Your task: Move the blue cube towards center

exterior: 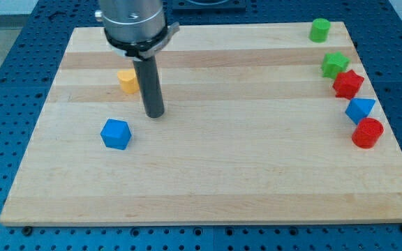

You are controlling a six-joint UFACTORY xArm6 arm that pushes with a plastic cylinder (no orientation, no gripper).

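Note:
The blue cube (115,134) lies on the wooden board (208,181) in the view's left half, a little below mid height. My tip (155,113) rests on the board up and to the right of the cube, a short gap apart from it. The dark rod rises from the tip to the grey arm head at the view's top.
A yellow block (127,80) sits just left of the rod, partly behind it. Along the view's right edge stand a green cylinder (319,30), a green star-like block (335,65), a red star-like block (347,84), a blue block (360,109) and a red cylinder (367,132).

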